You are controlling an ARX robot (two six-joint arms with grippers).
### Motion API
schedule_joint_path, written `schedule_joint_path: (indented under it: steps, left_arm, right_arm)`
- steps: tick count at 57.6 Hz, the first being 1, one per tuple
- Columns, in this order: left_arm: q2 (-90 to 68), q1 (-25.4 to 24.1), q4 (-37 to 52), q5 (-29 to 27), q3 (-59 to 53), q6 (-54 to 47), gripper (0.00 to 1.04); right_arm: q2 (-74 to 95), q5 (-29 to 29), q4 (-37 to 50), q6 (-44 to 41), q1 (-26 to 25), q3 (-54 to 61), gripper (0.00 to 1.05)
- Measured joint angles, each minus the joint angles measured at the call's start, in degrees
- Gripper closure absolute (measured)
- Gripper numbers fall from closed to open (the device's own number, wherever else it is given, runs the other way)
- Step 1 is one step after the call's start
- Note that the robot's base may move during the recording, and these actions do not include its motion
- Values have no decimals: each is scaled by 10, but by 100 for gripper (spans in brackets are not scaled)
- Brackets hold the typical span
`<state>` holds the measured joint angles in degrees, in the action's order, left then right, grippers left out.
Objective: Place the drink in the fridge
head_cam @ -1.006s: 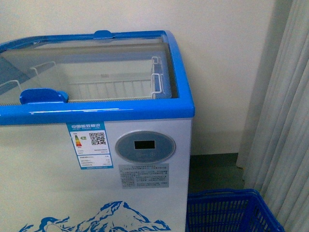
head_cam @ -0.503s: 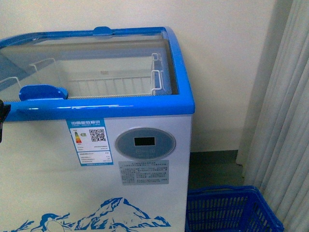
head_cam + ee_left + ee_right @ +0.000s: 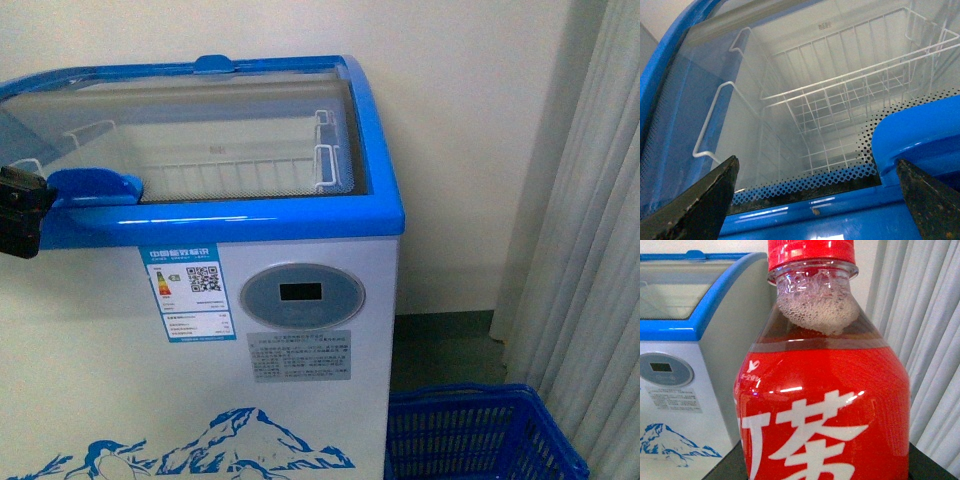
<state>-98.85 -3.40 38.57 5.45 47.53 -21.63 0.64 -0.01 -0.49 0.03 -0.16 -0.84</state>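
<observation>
The fridge (image 3: 300, 225) is a white chest freezer with a blue rim, glass lids and a grey oval display. My left gripper (image 3: 18, 212) shows at the front view's left edge, right beside the lid's blue handle (image 3: 95, 186). In the left wrist view it (image 3: 815, 205) is open, its dark fingers (image 3: 700, 202) spread over the front rim, with the handle (image 3: 920, 140) close to one finger. The drink (image 3: 820, 390) fills the right wrist view: red cap, foam at the neck, red label with white characters. My right gripper (image 3: 825, 471) is shut on its lower body, away from the fridge (image 3: 690, 330).
A white wire basket (image 3: 240, 170) hangs inside the fridge under the glass. A blue plastic lattice basket (image 3: 480, 435) stands on the floor to the right of the fridge. A pale curtain (image 3: 590, 250) hangs at the far right, and a wall is behind.
My left gripper has come into the front view at the left edge and risen to the lid's blue handle. The fridge sits slightly higher in the view.
</observation>
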Motion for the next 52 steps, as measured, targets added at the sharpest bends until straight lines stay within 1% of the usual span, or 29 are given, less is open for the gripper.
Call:
schedule_joint_path:
  steps: [16,25,43,52]
  left_arm:
    - [-69,2,-28,2,101,-5,8]
    - [-111,5,-54,5,173,-24,8]
    - [-181,10,-89,-14,289,-29,8]
    - [-202,11,-104,-21,329,-18,8]
  right_arm:
    - [0,0,0,0,0,0,64]
    - [0,0,0,0,0,0,64]
    - [0,0,0,0,0,0,64]
    - [0,0,0,0,0,0,64]
